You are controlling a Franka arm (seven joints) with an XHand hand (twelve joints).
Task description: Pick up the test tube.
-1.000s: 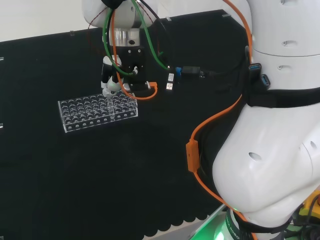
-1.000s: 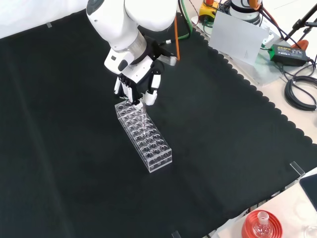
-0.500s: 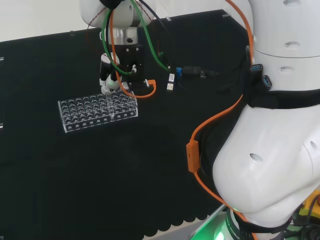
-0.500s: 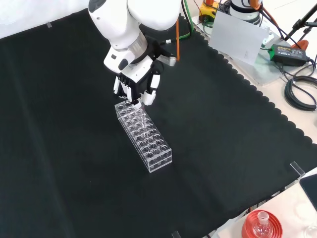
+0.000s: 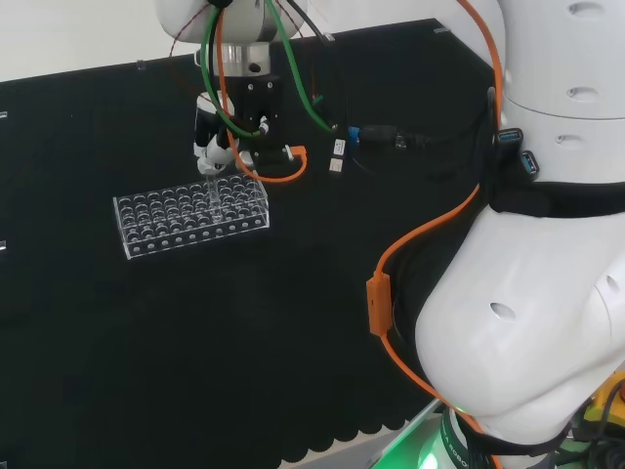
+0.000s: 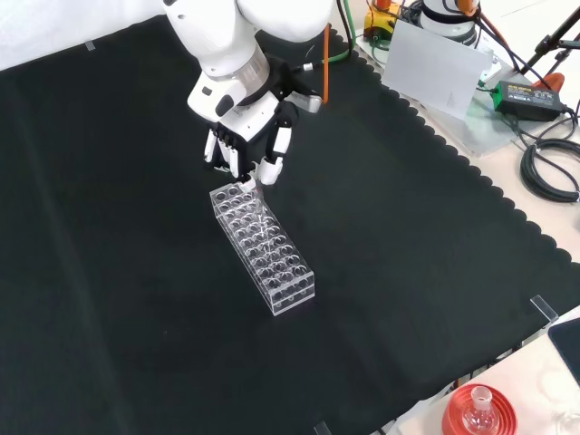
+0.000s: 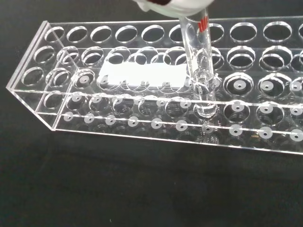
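A clear plastic test tube rack lies on the black cloth. The hand hangs just above the rack's end, its fingers curled and pinching the top of a clear test tube. The tube stands upright, with small red marks near its rim. Its rounded lower end still sits inside a rack hole in the wrist view. In the head view the tube shows as a faint line below the fingers. A blurred white part of the hand covers the tube's mouth. The other rack holes look empty.
A red ribbed stand with a small flask sits off the cloth at the front view's lower right. A grey sheet, a power adapter and cables lie past the cloth's scalloped edge. The arm's white links stand at the head view's right.
The hand has risen a little from the rack, drawing the pinched tube upward. The rack has stayed in place.
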